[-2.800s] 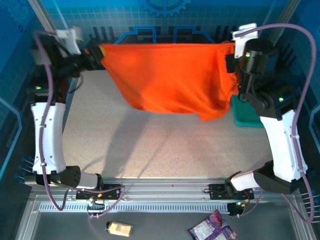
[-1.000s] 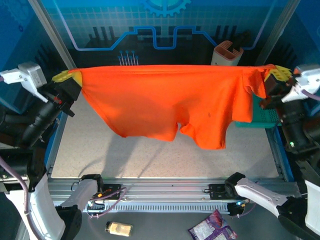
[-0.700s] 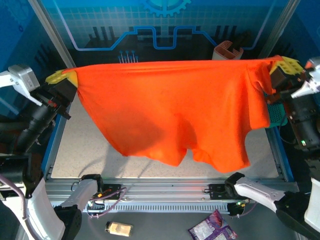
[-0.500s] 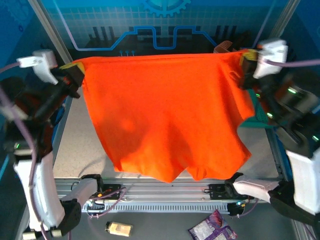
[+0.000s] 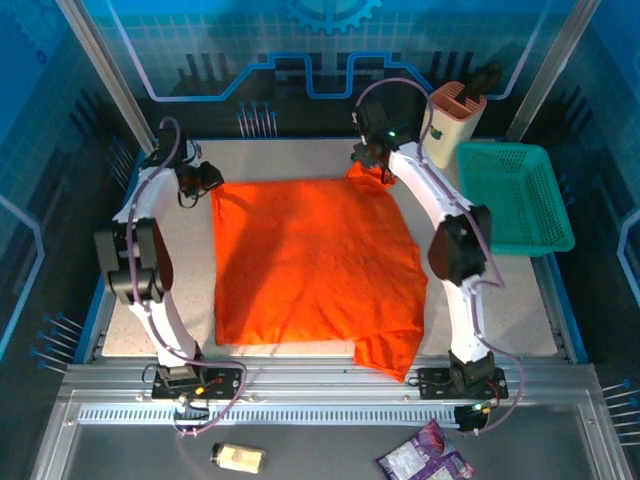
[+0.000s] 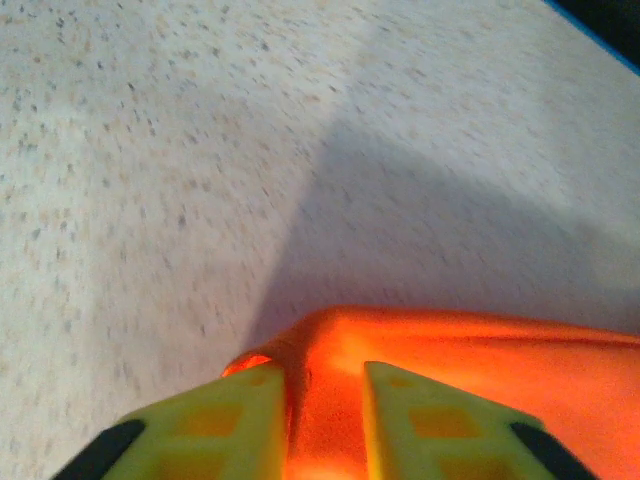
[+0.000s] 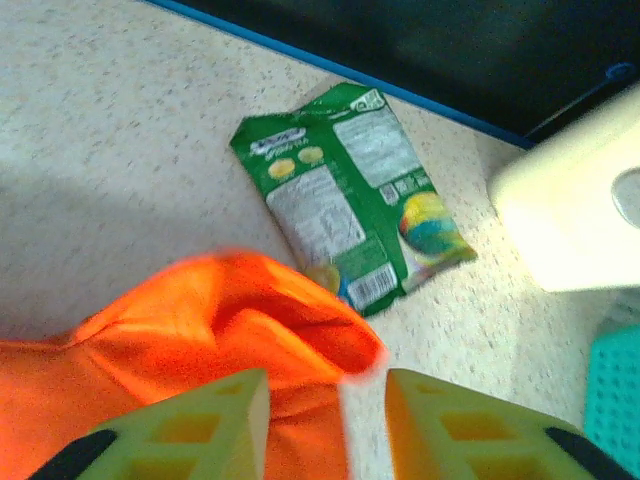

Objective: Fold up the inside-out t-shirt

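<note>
The inside-out t-shirt (image 5: 310, 260) is plain orange and lies spread flat on the table, with one lower corner (image 5: 392, 355) bunched at the near edge. My left gripper (image 5: 207, 178) is at the shirt's far left corner. In the left wrist view its yellow fingers (image 6: 250, 420) stand apart, and a ridge of the shirt (image 6: 450, 350) lies in the gap of the left gripper (image 6: 322, 372). My right gripper (image 5: 366, 160) is at the far right corner. It is open (image 7: 325, 385), with the shirt's folded corner (image 7: 200, 310) by its left finger and bare table by the other.
A teal mesh basket (image 5: 515, 195) stands at the right, with a beige holder (image 5: 452, 120) behind it. A green snack packet (image 7: 345, 215) lies just beyond the shirt's far right corner, next to the beige holder (image 7: 570, 210). Two small packets (image 5: 425, 462) lie below the table's front rail.
The shirt hung stretched in the air between both shut grippers. Now it lies flat on the table, both arms reach to its far corners, and both pairs of jaws have parted.
</note>
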Controlling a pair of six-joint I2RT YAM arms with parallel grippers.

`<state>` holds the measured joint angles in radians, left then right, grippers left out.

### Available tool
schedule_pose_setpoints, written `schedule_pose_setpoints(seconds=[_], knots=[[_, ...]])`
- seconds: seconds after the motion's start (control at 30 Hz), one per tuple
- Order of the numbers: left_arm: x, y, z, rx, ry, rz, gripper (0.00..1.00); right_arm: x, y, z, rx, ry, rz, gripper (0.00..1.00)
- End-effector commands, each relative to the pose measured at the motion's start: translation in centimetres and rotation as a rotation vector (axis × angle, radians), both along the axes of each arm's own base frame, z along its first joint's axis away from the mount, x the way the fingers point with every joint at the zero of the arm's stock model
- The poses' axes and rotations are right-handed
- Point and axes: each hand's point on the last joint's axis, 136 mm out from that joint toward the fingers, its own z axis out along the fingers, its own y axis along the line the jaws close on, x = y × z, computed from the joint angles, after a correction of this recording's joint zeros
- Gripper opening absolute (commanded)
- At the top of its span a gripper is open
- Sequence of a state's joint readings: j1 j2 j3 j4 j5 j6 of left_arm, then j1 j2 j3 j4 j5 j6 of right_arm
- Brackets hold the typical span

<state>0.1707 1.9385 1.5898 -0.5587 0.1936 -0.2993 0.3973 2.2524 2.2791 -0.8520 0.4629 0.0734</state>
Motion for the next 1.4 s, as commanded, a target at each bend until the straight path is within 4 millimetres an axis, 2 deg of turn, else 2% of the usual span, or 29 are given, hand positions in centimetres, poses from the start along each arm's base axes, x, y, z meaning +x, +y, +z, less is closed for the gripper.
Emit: schedule_pose_setpoints(seconds=[0.0,0.1,0.2,0.33,0.37,0.5,0.6,0.73,0.8,0.9,1.13,1.37], knots=[[1.9,1.4,3.4,0.039,-0.053,0.02,0.39,-1.7,-0.7,4.0,0.024,0.019,-0.036,0.4],[1.4,0.3,5.1,0.032,-0.084,-0.016,0.46,-3.1,-0.1,4.1,0.033,0.052,-0.01,0.42],[-0.7,-1.3,5.8,0.043,-0.072,-0.071,0.46,-5.4,0.1,3.0,0.093,0.114,-0.007,0.43],[-4.8,-4.9,4.8,0.017,-0.03,-0.145,0.46,-8.9,2.3,-0.1,0.288,0.258,0.05,0.45],[-6.0,-5.9,4.1,0.004,-0.01,-0.156,0.46,-9.5,2.7,-1.1,0.339,0.297,0.049,0.46],[-9.8,-9.5,2.2,-0.056,0.02,-0.193,0.46,-10.0,2.6,-4.0,0.467,0.367,0.001,0.48],[-12.0,-11.8,0.5,-0.098,0.05,-0.213,0.46,-8.6,1.6,-6.1,0.533,0.368,-0.05,0.62],[-14.1,-14.1,-2.8,-0.128,0.118,-0.237,0.46,-5.4,-0.3,-8.2,0.515,0.329,-0.115,0.79],[-14.9,-15.0,-4.2,-0.134,0.15,-0.248,0.46,-3.7,-0.5,-9.0,0.514,0.318,-0.119,0.84],[-15.7,-15.7,-5.9,-0.131,0.188,-0.259,0.46,-1.4,0.2,-10.2,0.564,0.31,-0.112,0.86],[-15.6,-15.2,-8.9,-0.089,0.252,-0.242,0.45,2.9,0.3,-13.6,0.648,0.303,-0.158,0.86],[-14.2,-14.6,-10.3,-0.04,0.288,-0.244,0.45,7.0,-2.8,-16.5,0.693,0.227,-0.253,0.87]])
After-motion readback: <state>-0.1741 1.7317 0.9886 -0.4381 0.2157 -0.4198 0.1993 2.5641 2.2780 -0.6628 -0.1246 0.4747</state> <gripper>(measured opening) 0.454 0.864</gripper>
